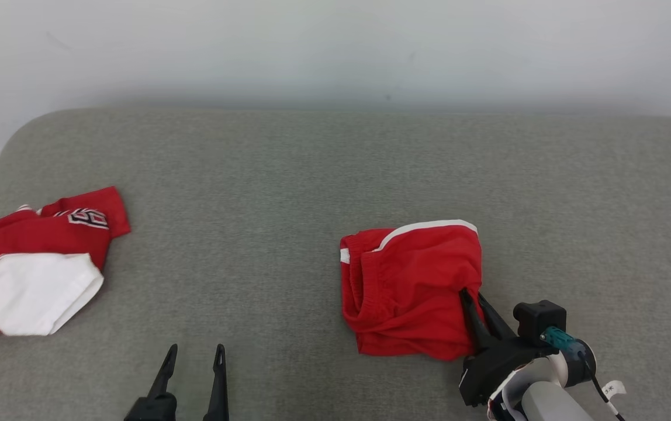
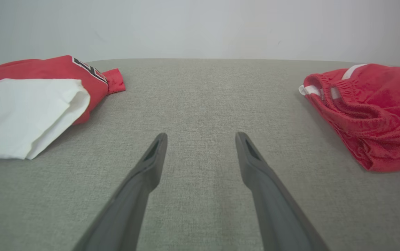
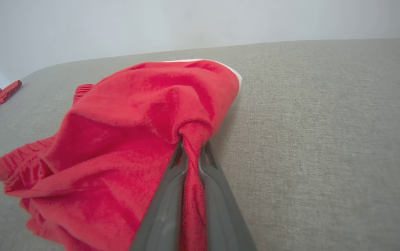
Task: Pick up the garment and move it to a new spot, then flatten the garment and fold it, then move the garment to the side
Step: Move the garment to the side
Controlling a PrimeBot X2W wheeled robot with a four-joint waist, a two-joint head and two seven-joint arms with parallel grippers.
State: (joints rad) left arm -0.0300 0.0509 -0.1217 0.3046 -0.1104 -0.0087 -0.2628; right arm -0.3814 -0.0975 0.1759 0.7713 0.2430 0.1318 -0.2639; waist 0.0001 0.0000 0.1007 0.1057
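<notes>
Head view: the crumpled red shorts with a white side stripe and gathered waistband (image 1: 411, 286) lie right of centre on the grey fabric-covered tabletop (image 1: 324, 169). The waistband faces the robot's left and the white stripe runs along the far edge. The right claw (image 1: 471, 298) reaches in from the near right, its fingers slanting up and to the left. Their tips are buried in the right-hand edge of the shorts, so the bulk of the cloth lies left of and beyond the grip. The pale forearm sits low behind it, angled the same way. The left claw (image 1: 195, 351) rests at the near edge, well apart from the shorts. A red and white jersey with a number patch (image 1: 31, 263) lies further to its left. The right arm is clearly the nearer one to the shorts.

Left wrist view: the left claw's fingers stand wide apart over bare tabletop and hold nothing. The shorts are off to one side and the jersey to the other.

Right wrist view: the right claw's fingers are pinched close on a twisted fold of red cloth. The fold bunches into a knot at the tips, and the rest of the shorts mounds ahead and to the left. With the hold off-centre, I judge a lift would leave most of the shorts hanging to that side.
</notes>
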